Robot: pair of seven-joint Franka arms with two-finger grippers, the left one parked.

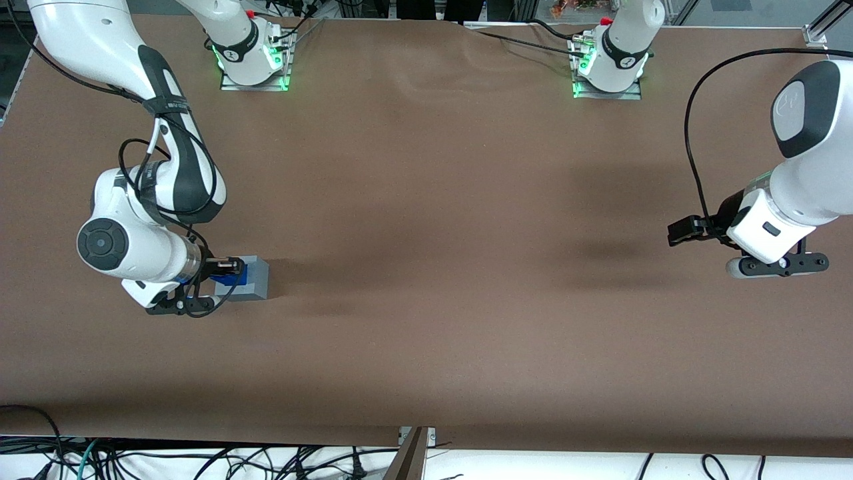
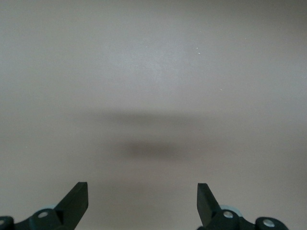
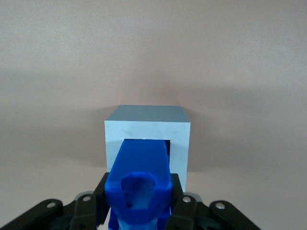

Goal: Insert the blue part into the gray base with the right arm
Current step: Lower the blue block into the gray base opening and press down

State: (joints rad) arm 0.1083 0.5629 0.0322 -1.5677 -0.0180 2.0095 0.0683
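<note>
The gray base (image 1: 254, 278) lies on the brown table toward the working arm's end. My right gripper (image 1: 230, 268) is shut on the blue part (image 1: 232, 275) and holds it at the base's recessed face. In the right wrist view the blue part (image 3: 139, 177) sits between the black fingers (image 3: 178, 191), and its far end reaches into the square recess of the gray base (image 3: 147, 129). How deep it sits is hidden by the part itself.
The brown table (image 1: 440, 220) stretches wide toward the parked arm's end. Two arm bases (image 1: 253, 50) stand at the table's edge farthest from the front camera. Cables lie below the table's near edge (image 1: 200, 460).
</note>
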